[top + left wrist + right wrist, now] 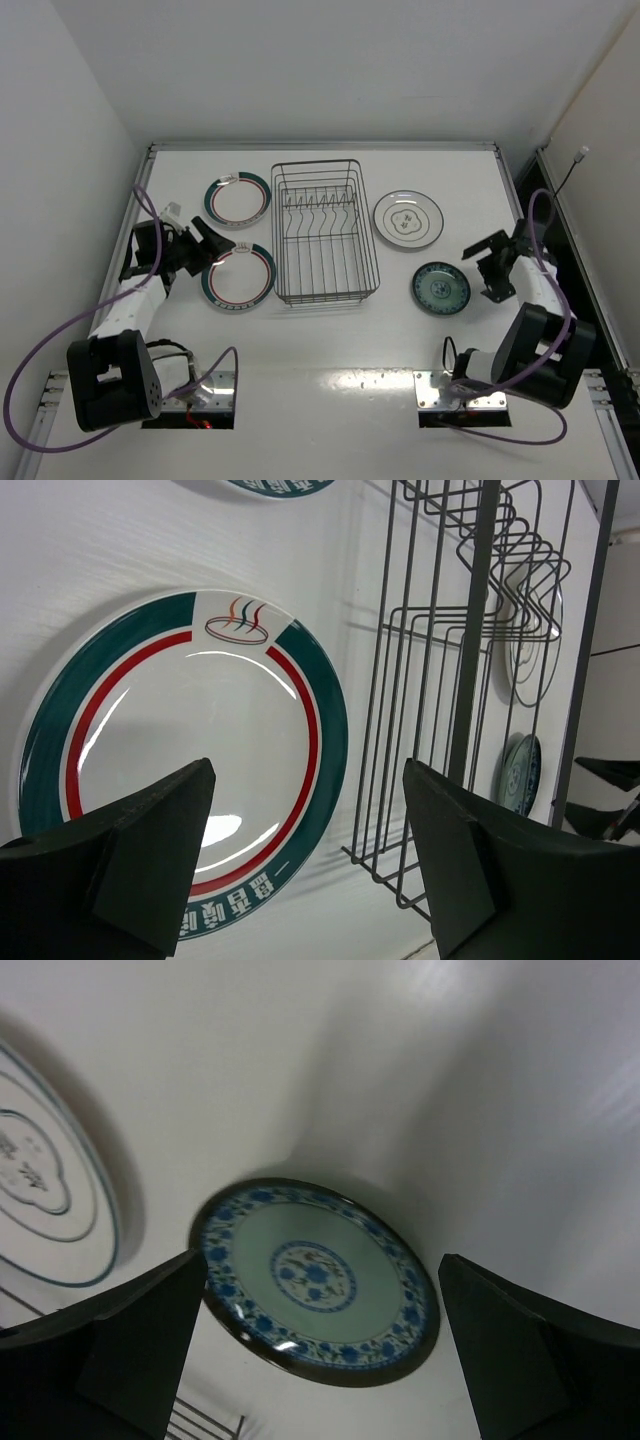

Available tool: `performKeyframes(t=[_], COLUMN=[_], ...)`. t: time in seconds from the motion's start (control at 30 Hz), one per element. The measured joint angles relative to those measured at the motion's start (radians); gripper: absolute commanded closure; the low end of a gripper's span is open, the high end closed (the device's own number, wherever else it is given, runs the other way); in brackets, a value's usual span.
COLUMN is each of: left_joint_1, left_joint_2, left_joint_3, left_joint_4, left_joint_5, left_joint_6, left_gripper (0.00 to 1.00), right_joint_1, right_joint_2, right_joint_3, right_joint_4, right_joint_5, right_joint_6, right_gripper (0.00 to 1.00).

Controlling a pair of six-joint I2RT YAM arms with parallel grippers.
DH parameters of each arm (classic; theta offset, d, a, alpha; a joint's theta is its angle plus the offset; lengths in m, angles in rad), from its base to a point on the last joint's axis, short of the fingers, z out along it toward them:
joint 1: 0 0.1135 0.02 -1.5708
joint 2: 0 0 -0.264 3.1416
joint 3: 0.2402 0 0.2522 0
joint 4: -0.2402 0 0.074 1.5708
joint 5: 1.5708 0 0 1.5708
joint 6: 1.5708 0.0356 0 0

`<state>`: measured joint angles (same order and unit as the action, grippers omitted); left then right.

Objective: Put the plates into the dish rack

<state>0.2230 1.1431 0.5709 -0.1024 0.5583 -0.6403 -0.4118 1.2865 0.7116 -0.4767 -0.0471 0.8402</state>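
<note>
wide to straddle a rim, my left gripper [308, 770] faced the banded plate [200, 720] left of the dish rack [470, 630]; my right gripper [322, 1258], wider still, faced the teal plate [315, 1275] opposite.

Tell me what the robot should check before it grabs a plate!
1. Left fingers open: ok, spread wide over the near banded plate.
2. Right fingers open: ok, spread over the teal plate.
3. Dish rack free of plates: ok, none stands in it.
4. Plates flat and apart: ok, including the far banded plate and the thin-rimmed plate.
5. A plate gripped: not ok, neither arm holds anything.
6. Left fingers touching the near banded plate: not ok, they are still above it.
</note>
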Motion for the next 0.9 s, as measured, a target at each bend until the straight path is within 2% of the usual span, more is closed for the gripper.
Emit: performKeyframes(t=[0.1,0.3,0.4,0.5,0.53,0.6,0.73,0.9], left_joint_1=[0.000,0.000,0.000,0.000,0.000,0.000,0.000,0.000], left_joint_2=[0.002,0.002,0.002,0.003,0.003,0.003,0.003,0.003], left_joint_3=[0.000,0.000,0.000,0.000,0.000,0.000,0.000,0.000], left_joint_4=[0.003,0.003,0.002,-0.003,-0.005,-0.010,-0.016,-0.017], left_joint_5=[0.003,0.003,0.003,-0.001,-0.002,-0.007,-0.013,-0.021], left_joint_6=[0.000,0.000,0.000,0.001,0.002,0.003,0.004,0.004], left_gripper=[0.26,0.26,0.26,0.26,0.26,0.26,0.26,0.26], right_joint_1=[-0.044,-0.051,-0.051,-0.051,-0.053,-0.051,-0.044,-0.040], right_joint_2=[0.000,0.000,0.014,0.052,0.052,0.058,0.087,0.106], right_joint_3=[-0.075,-0.142,-0.167,-0.193,-0.202,-0.243,-0.295,-0.303], right_joint_4=[-0.002,0.037,0.058,0.100,0.115,0.191,0.275,0.342], right_joint_5=[-0.033,-0.080,-0.091,-0.134,-0.153,-0.200,-0.286,-0.364], right_joint_6=[0.029,0.059,0.066,0.078,0.083,0.104,0.139,0.144], right_gripper=[0.03,0.03,0.06,0.32,0.50,0.64,0.99,1.00])
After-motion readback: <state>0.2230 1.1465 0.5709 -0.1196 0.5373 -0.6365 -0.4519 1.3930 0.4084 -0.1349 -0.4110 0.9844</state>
